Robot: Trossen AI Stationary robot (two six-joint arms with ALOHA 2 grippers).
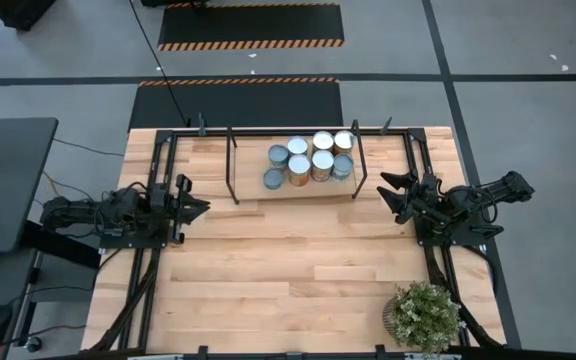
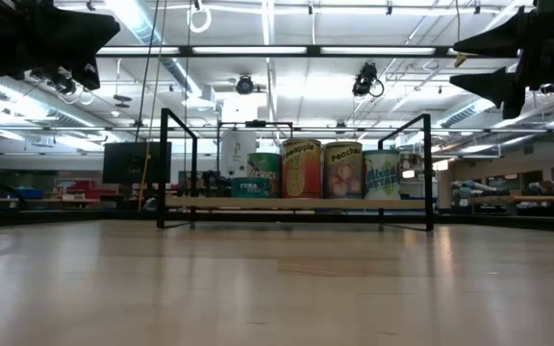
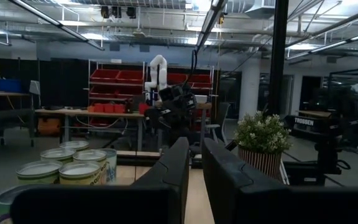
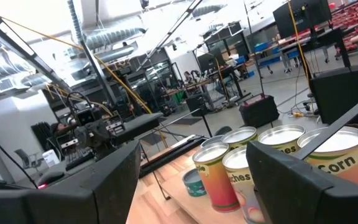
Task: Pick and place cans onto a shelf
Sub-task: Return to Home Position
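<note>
wooden table (image 1: 268,270), shelf (image 1: 253,190), cans (image 1: 308,160), potted plant (image 1: 424,314)

Silver- and white-topped cans (image 1: 310,160) with orange, green labels on pale wooden, black-framed shelf (image 1: 253,188).

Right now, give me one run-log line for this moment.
cans: clustered on shelf | left hand: shut, empty, left of shelf | right hand: partly open, empty, right of shelf | tabletop: no cans off shelf
</note>
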